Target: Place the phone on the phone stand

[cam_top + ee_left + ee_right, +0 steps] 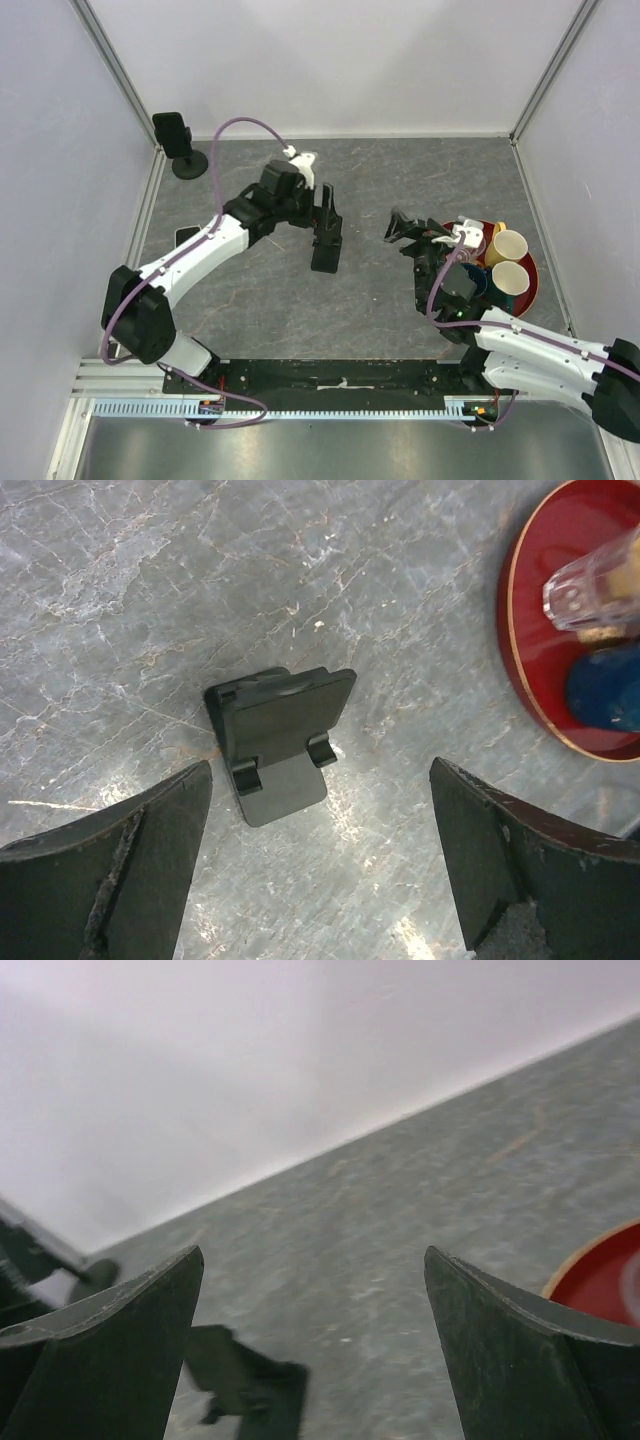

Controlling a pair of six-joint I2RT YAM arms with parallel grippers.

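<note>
A black folding phone stand (325, 258) sits empty on the grey table, mid-centre. In the left wrist view the stand (280, 735) lies just ahead of my open fingers. My left gripper (328, 236) hovers right over it, open and empty (320, 770). My right gripper (394, 228) is open and empty (312, 1255), to the right of the stand, which shows blurred at the lower left of the right wrist view (250, 1385). A small dark flat object (186, 235), possibly the phone, lies at the left, partly hidden by the left arm.
A red plate (535, 290) at the right holds a yellow cup, a dark green cup and a blue item (605, 685); its rim shows in the right wrist view (600, 1275). A black upright holder on a round base (175, 135) stands at the back left corner. White walls enclose the table.
</note>
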